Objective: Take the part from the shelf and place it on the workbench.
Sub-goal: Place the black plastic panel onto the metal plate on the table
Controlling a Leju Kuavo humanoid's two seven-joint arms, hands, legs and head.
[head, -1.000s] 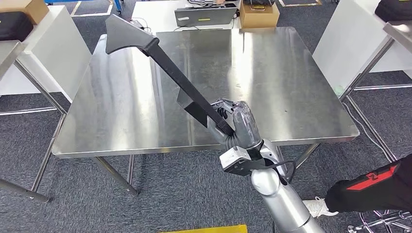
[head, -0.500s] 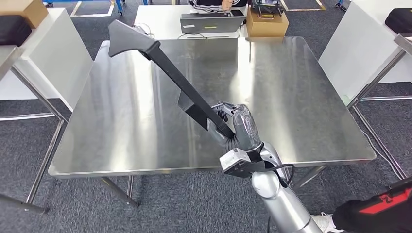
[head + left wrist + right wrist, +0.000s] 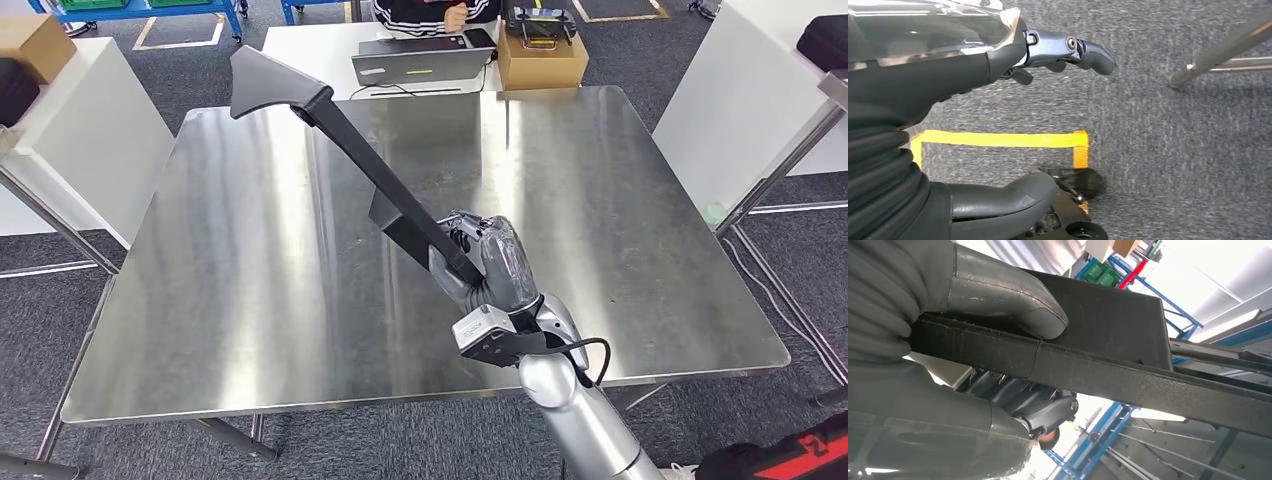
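Observation:
A long black part [image 3: 340,130] with a flared end and a side tab slants up over the steel workbench [image 3: 250,260]. My right hand [image 3: 485,262] grips its lower end above the bench's near middle. In the right wrist view the thumb [image 3: 1003,292] and fingers [image 3: 1043,412] clamp the black part [image 3: 1108,375]. My left hand [image 3: 1013,125] hangs over grey carpet with its fingers apart and nothing in it.
A white table with a laptop [image 3: 405,60] and a cardboard box [image 3: 540,55] stands behind the bench, where a person [image 3: 435,12] sits. White panels flank the bench at left [image 3: 70,130] and right [image 3: 735,100]. Yellow floor tape [image 3: 998,139] lies under my left hand.
The whole view has shifted as the camera came closer: the workbench now lies nearer and fills more of the picture. My right hand still holds the black part the same way.

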